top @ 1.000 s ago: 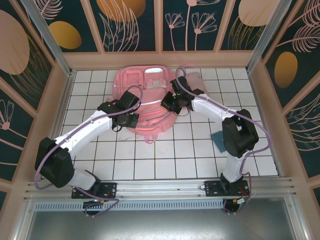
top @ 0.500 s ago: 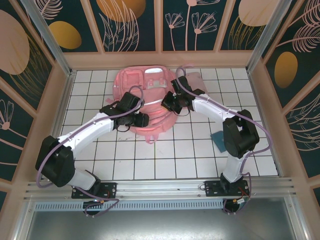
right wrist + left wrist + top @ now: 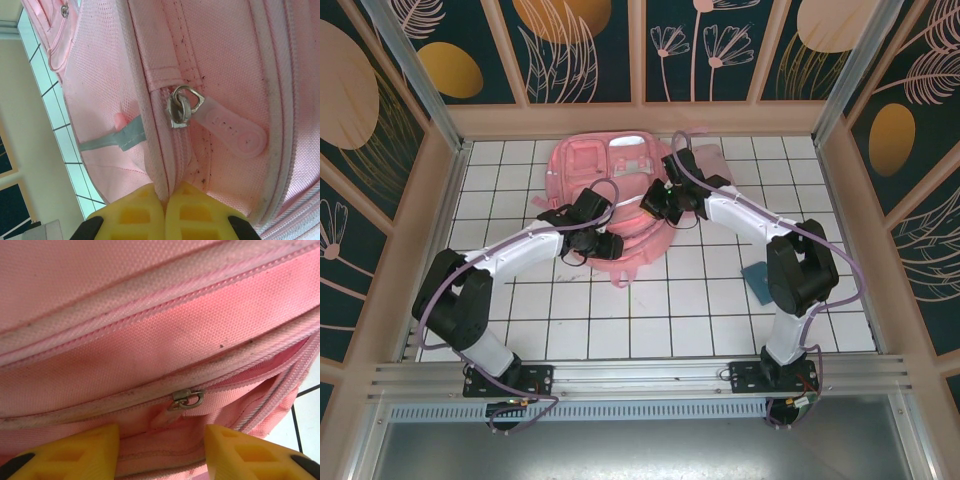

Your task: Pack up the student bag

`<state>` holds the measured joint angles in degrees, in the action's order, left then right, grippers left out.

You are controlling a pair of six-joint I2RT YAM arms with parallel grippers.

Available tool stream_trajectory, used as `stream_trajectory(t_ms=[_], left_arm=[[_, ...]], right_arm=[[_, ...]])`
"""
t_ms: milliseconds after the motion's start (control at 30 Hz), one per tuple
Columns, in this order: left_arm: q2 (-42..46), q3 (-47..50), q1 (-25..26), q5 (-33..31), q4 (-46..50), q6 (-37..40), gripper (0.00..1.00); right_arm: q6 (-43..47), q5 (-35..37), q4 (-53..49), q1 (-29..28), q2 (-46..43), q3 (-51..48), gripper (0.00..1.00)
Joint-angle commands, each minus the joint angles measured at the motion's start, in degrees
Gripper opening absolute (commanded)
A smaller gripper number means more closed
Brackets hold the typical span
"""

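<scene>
Student bag (image 3: 590, 165) lay flat at far centre of table (image 3: 700, 310). Likely zipping step. Right gripper (image 3: 165, 200) clenched on zip seam. Left gripper (image 3: 160, 442) fingers apart, straddling zipper slider (image 3: 187, 398). Next probably: pinch slider, pull.

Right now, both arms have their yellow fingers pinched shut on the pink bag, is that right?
Not quite. The left fingers stand open, with a zip slider just beyond the gap, as the left wrist view shows. The right fingers are pinched shut on a seam of the pink bag.
</scene>
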<state>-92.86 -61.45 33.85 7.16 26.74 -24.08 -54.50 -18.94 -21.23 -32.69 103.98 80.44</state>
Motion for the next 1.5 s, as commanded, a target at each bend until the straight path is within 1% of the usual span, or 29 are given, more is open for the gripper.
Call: stream_trajectory(t_ms=[0, 200, 333, 467, 567, 733, 867, 933, 1133, 1267, 1467], left_arm=[[-1.2, -0.8, 0.0, -0.6, -1.2, -0.2, 0.46], [-3.1, -2.1, 0.0, -0.6, -3.0, -2.0, 0.38], [-1.9, -0.9, 0.0, -0.2, -6.6, -4.9, 0.29], [0.4, 1.0, 0.0, 1.8, -10.6, -7.1, 0.28], [0.8, 1.4, -0.1, 2.0, -11.0, -7.9, 0.29], [1.5, 1.3, -0.1, 0.0, -9.4, -8.3, 0.13], [3.6, 0.9, -0.1, -1.5, -7.2, -7.5, 0.03], [4.7, 0.5, -0.2, -3.0, -5.3, -6.3, 0.00], [7.5, -0.5, -0.2, -9.8, 1.3, -1.8, 0.00], [8.0, -0.2, -0.2, -13.1, 3.1, -0.6, 0.00], [7.5, -0.5, -0.7, -24.1, 6.5, -0.8, 0.00]], right_arm=[[0.5, -1.8, 1.3, -0.2, -2.4, 2.7, 0.00], [0.2, -3.4, 2.1, -0.3, -3.5, 3.2, 0.00], [-0.2, -5.2, 3.3, -0.4, -4.3, 3.2, 0.00], [-0.3, -5.3, 3.5, -0.4, -4.6, 3.4, 0.00], [-0.6, -5.3, 3.7, -0.4, -4.6, 3.5, 0.00], [-0.2, -4.2, 3.2, -0.4, -4.6, 3.7, 0.00], [0.7, -0.9, 1.7, -0.2, -4.6, 4.0, 0.00], [1.2, 1.4, 0.7, -0.1, -4.5, 4.3, 0.00], [1.7, 6.9, -1.3, 0.5, -5.2, 3.9, 0.00], [1.5, 8.0, -1.0, 1.0, -6.0, 3.1, 0.00], [2.6, 9.3, -1.9, 1.0, -6.6, 3.2, 0.00]])
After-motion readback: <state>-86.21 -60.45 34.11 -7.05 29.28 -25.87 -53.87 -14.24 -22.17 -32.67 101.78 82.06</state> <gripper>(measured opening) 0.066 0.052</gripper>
